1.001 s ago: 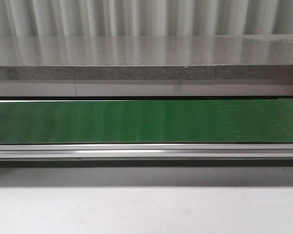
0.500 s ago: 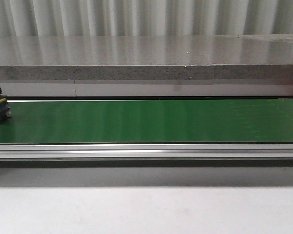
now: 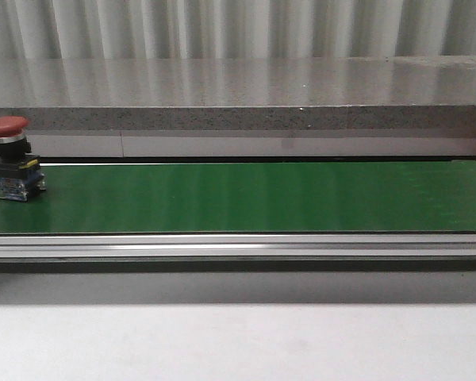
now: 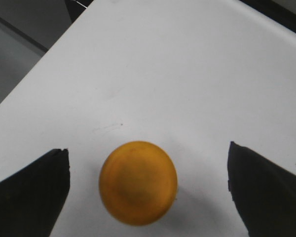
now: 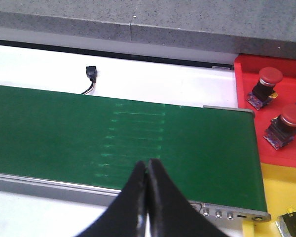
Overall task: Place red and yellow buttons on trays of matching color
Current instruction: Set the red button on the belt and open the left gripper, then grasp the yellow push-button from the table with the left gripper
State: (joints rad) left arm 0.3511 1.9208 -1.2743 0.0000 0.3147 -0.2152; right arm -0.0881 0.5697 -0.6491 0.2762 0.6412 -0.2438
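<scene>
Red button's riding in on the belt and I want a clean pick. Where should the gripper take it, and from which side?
Grip the red button from above, fingers straddling the black neck just under its cap. It stands upright on the belt with the wide mushroom cap on top, and the cap's overhang should resist slipping. The squarer base is another option. The right gripper is shut, so open it first.

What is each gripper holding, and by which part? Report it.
Nothing. The left gripper is open, fingers either side of a yellow button, not touching. The right gripper is shut, empty.

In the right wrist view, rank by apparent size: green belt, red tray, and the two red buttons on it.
1. green belt
2. red tray
3. The two red buttons look alike; unranked.
</scene>
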